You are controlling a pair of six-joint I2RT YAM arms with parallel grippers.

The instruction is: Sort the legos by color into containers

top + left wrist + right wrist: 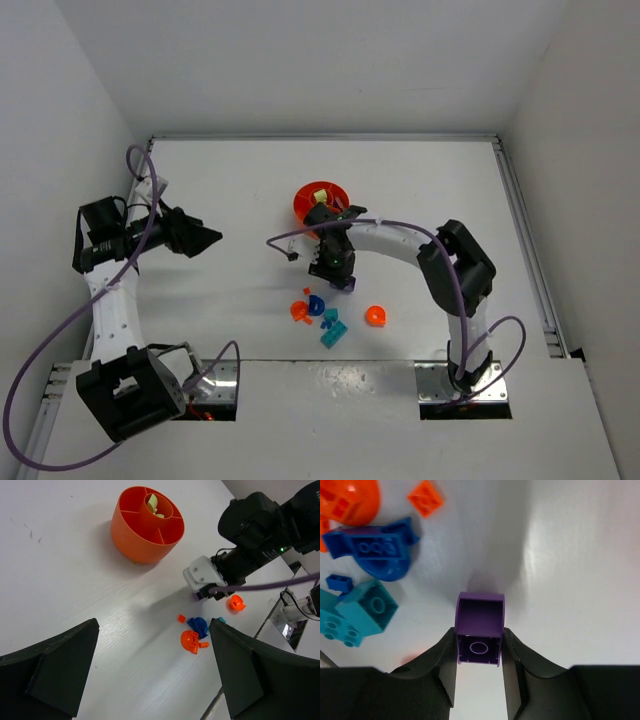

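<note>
My right gripper (480,647) is shut on a purple brick (480,627), one finger on each side of it, low over the table just above the loose pile; it also shows in the top view (338,272). The pile holds a blue rounded brick (372,547), cyan bricks (367,610) and orange pieces (426,498). The round orange dish (145,540) stands beyond it, with pale yellow bricks (152,504) in one compartment. My left gripper (205,238) is open and empty, held off to the left above the table.
A separate round orange piece (375,316) lies right of the pile. The right arm's purple cable (300,235) loops out to the left of its wrist. The table's raised rail (525,220) runs along the right side.
</note>
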